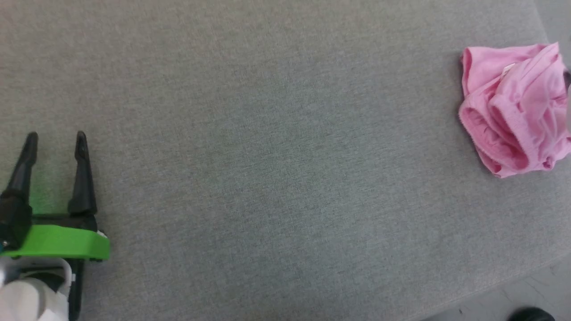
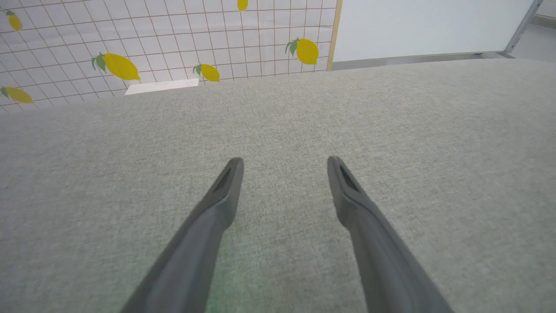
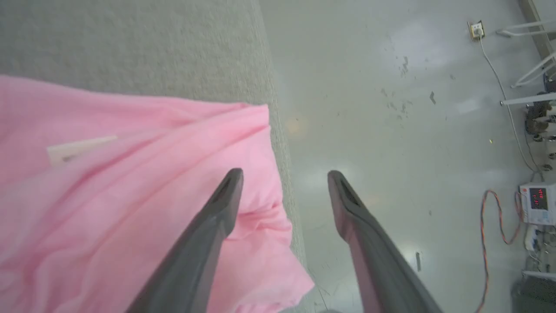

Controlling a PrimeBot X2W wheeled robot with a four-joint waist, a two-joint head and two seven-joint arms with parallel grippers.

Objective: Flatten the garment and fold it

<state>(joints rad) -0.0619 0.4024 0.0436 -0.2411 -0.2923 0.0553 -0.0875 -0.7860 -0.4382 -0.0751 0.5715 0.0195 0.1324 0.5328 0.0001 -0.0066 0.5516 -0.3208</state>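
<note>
The grey fabric-covered counter carries the garment, a crumpled pink heap at its right edge, so flattening looks not yet begun. The right end effector hangs over the heap's edge, fingers spread and empty. It likely must pinch a fold and drag it inward, while the left end effector, equally spread and empty, sits well apart.
</note>
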